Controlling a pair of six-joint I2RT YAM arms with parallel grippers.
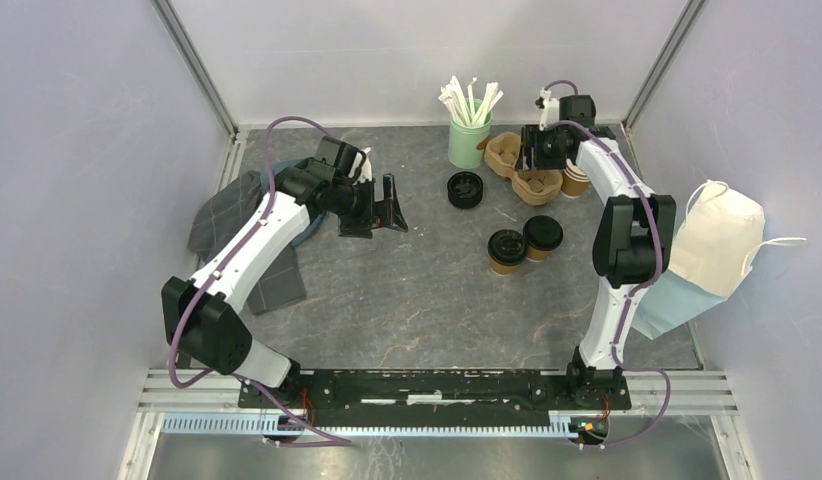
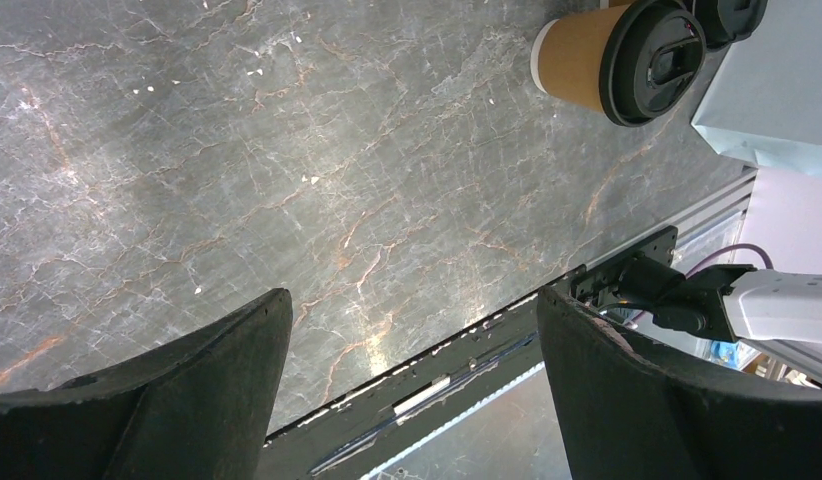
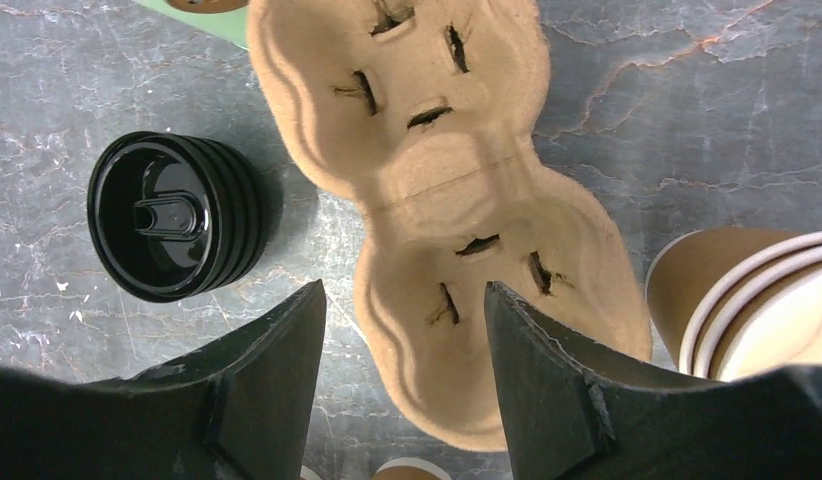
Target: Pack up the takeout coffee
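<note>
Right hand (image 3: 405, 292) above cup carrier (image 3: 437, 150); lid stack (image 3: 172, 215) near

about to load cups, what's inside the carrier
Nothing: both wells of the carrier show bare pulp with slits. The right gripper hides part of the near well.

A tan moulded-pulp two-cup carrier (image 3: 437, 150) lies on the grey veined tabletop (image 3: 687, 100), its near well showing between the parted black fingers of the right gripper (image 3: 405, 300). Left of the carrier sits a stack of black plastic lids (image 3: 172, 215). Right of it stand nested lidless brown paper cups (image 3: 747, 300).
</note>
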